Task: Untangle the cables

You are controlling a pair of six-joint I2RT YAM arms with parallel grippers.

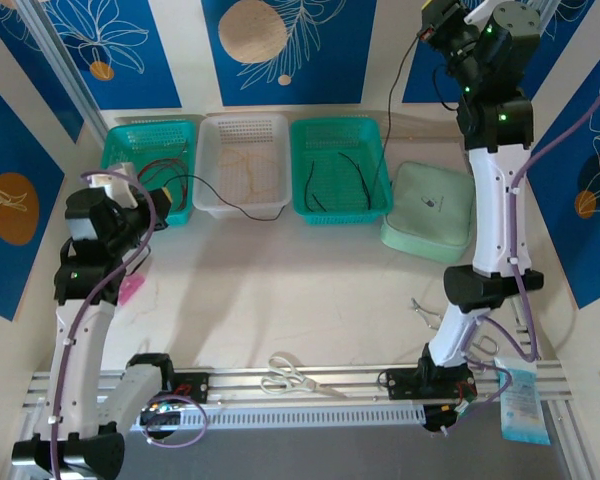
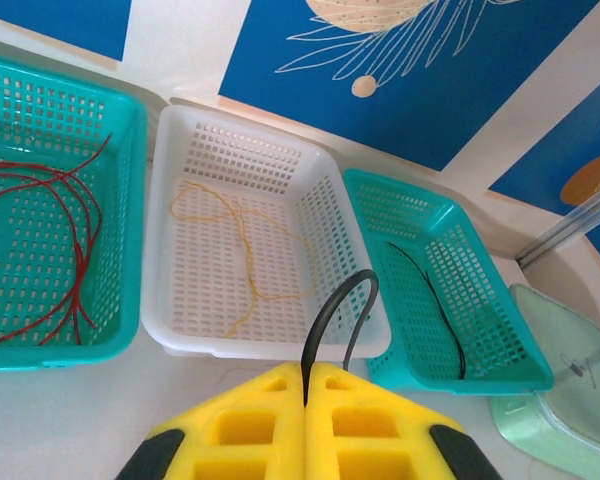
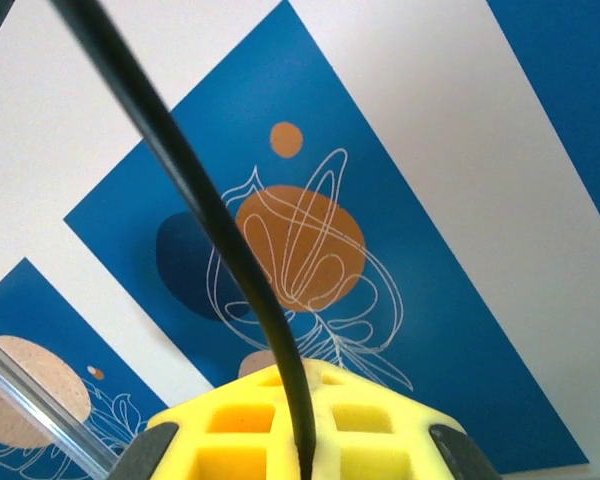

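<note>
- Scissors (image 1: pixel 293 374) lie on the mounting rail at the bottom centre of the top view, between the two arm bases. A blue-and-white packet (image 1: pixel 520 402) sits at the lower right.
- A pink scrap (image 1: pixel 131 289) lies on the surface (image 1: pixel 280 290) at the left, close beside the left arm.
- The left tool (image 1: pixel 161 195) hangs at mid-left, just in front of the left teal basket (image 1: pixel 120 150). In the left wrist view its yellow fingers (image 2: pixel 245 425) are pressed together, clenched on one end of a black cable (image 2: pixel 307 352) that arches up out of the seam between them.
- From there the black cable sags along the front of the white basket (image 1: pixel 242 121), then ends at its front right corner.
- Red cables (image 2: pixel 75 215) lie in loose loops in the left teal basket. A yellowish cable (image 2: pixel 242 245) lies in the white basket, and short black cables (image 1: pixel 311 190) lie in the right teal basket.
- A pale green lid (image 1: pixel 430 210) rests on the surface just right of the right teal basket.
- The right tool (image 1: pixel 428 33) is raised high at the upper right, in front of the blue patterned wall panel (image 3: pixel 460 250). In the right wrist view its yellow fingers (image 3: pixel 380 395) are clenched on another black cable, which rises to the upper left corner of that frame.
</note>
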